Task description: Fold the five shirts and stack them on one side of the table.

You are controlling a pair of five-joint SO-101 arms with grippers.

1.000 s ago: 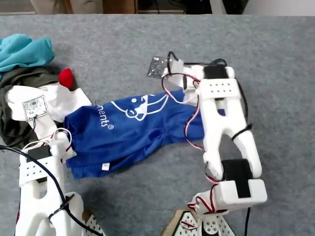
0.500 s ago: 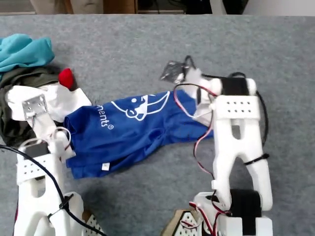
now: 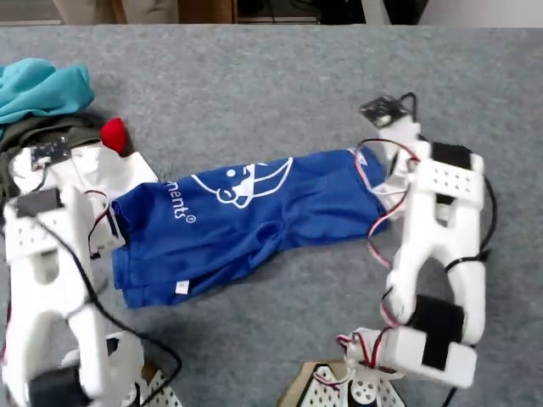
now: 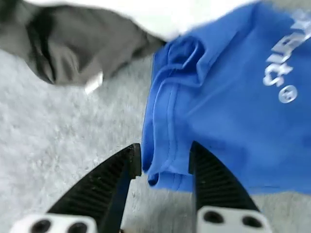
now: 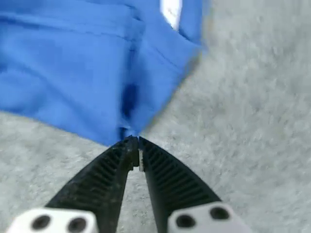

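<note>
Blue shirt [image 5: 73, 73] corner sat at the tips of the right gripper [image 5: 135, 144], jaws closed to a sliver w/ a bit of blue fabric nipped btwn them, low over the grey table [image 5: 252, 97]. At the shirt's other end the left gripper [image 4: 165, 158] was partly open, one finger each side of the hem corner, fabric lying in the gap; couldn't tell if the pads touched it.

Seen from the high view, the blue shirt [image 3: 246, 220] was stretched out flat across the table [image 3: 254, 85] middle, btwn the two arms, white print facing up, a few creases along the lower edge. Its end nearest the left arm touched a white shirt [image 3: 119, 174], which partly overlapped a dark grey shirt [image 3: 34, 136]. From the left wrist, the white shirt [image 4: 160, 14] and dark grey shirt [image 4: 73, 43] lay just beyond the blue hem. Small red item [image 3: 113, 133] lay on that pile's edge. Teal shirt [image 3: 42, 85] was bunched at the far corner, touching the dark grey one.
</note>
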